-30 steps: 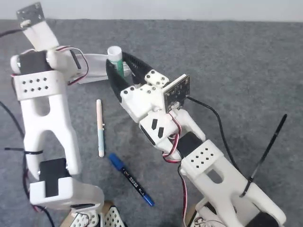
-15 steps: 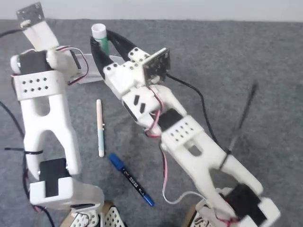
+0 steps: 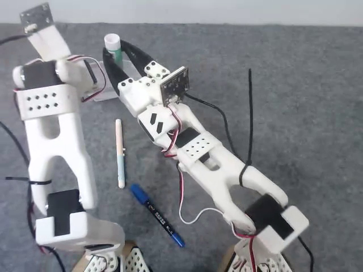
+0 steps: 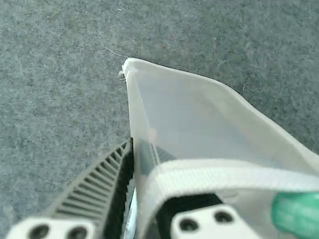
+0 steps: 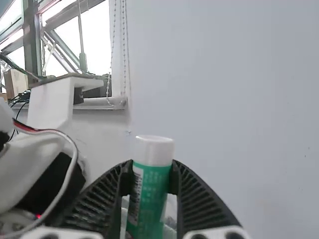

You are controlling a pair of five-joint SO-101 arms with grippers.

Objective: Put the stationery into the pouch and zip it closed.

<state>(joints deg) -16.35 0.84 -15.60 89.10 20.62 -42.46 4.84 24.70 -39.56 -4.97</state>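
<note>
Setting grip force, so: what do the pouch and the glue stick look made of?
The pouch: translucent, matte white, probably soft plastic or fine fabric; it creases, its rim band looks woven. The glue stick: smooth, hard-looking plastic, green body, white cap.

Up in the high view, most of the pouch is hidden behind the left arm and the right hand. This hand also covers the lower part of the glue stick. In the left wrist view the pouch is cut off by the right edge. The glue stick in the lower right corner is blurred and cut off.
</note>
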